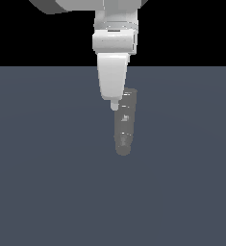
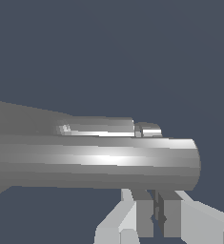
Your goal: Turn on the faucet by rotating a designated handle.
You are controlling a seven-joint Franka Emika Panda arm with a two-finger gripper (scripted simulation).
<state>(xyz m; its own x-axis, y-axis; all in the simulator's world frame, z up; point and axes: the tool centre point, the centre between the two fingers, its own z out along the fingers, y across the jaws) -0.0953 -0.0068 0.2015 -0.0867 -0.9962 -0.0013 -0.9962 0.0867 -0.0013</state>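
Judging by its looks, the faucet is behaving as a rigid metal post: stiff, smooth and likely slippery under the pads, and not something you are going to lift, since it seems fixed to the dark blue-grey floor. You are seeing it lying near the middle of that floor, its long axis running from a broad flat end up by the arm down to a rounded tip, tilting slightly toward the exterior view's left as it narrows. In the wrist view the same post is stretching straight across the picture as a thick glinting cylinder, with its flat end close to the fingers. The part you are wanting is the handle, the thin short rod lying alongside the post and seemingly parallel to it, partly hidden behind the post's bulk; in the exterior view you cannot make it out at all. Being thin and rigid, it should be swinging about its joint under a light sideways push, so you are better off pressing near its free end than pinching the fat post. The gripper is hanging just beside the post's broad end, on the exterior view's left of it, and in the wrist view its fingers are standing nearly together with only a narrow dark slit between them, holding nothing; whether they are touching the post you cannot tell
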